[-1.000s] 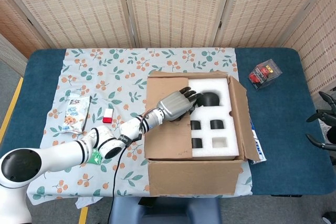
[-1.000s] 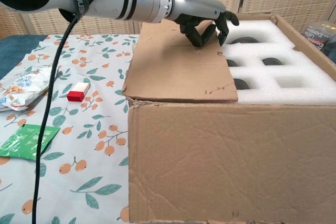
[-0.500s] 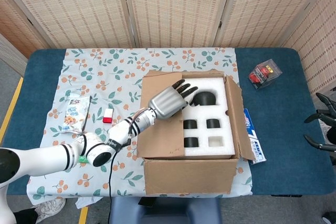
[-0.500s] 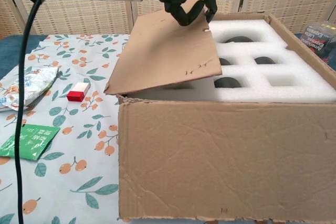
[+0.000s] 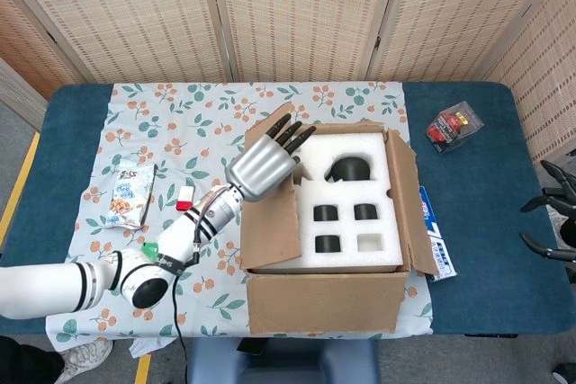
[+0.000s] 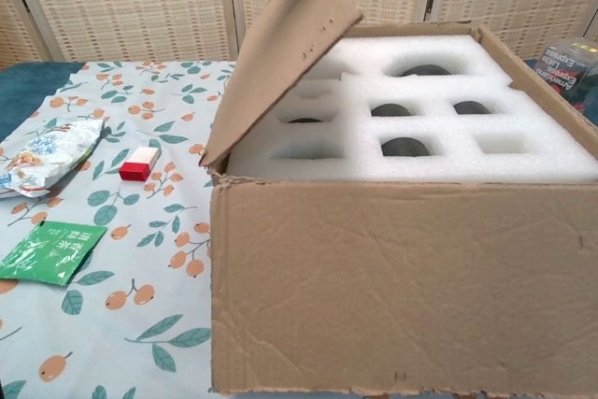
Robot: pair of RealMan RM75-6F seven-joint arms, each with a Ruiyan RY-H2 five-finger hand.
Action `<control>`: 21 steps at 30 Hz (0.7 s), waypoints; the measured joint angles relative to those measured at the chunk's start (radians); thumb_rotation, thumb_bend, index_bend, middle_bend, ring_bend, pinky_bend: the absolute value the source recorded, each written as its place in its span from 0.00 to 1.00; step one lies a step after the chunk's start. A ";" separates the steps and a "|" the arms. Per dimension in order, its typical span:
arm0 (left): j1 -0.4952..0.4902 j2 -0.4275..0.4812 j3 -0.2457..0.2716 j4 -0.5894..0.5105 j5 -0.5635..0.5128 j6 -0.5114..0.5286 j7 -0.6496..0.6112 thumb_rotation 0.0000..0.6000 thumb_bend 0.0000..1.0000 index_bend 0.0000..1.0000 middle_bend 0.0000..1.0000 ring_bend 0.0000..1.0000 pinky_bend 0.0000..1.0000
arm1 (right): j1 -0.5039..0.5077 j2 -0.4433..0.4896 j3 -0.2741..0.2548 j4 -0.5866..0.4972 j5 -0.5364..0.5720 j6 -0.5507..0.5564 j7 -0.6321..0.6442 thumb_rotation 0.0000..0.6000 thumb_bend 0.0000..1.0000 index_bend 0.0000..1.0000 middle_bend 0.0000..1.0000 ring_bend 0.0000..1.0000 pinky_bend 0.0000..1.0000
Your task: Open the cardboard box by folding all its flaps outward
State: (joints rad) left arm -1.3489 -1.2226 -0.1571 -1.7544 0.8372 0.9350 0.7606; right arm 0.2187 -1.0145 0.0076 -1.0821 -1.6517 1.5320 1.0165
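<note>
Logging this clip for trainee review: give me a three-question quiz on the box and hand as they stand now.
1. True or false: the left flap lies flat on the foam insert.
2. Which hand touches that flap?
3. The small red block lies: A) inside the cardboard box, B) on the floral cloth, C) on the foam.

Key: 1 false, it stands raised at a slant. 2 the left hand. 3 B.
</note>
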 measured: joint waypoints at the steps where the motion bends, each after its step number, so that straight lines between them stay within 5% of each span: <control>1: 0.004 0.011 0.002 -0.018 -0.006 0.013 0.012 1.00 1.00 0.53 0.00 0.00 0.00 | 0.000 0.000 0.000 -0.001 -0.001 -0.001 -0.002 0.76 0.35 0.41 0.00 0.00 0.00; 21: 0.187 0.153 0.036 -0.169 0.003 0.221 0.027 1.00 1.00 0.36 0.00 0.00 0.00 | 0.004 0.003 -0.002 -0.040 0.007 -0.023 -0.057 0.76 0.36 0.41 0.00 0.00 0.00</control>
State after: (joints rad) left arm -1.1619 -1.0701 -0.1208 -1.9230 0.8402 1.1558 0.7879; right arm 0.2228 -1.0115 0.0057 -1.1225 -1.6446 1.5089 0.9593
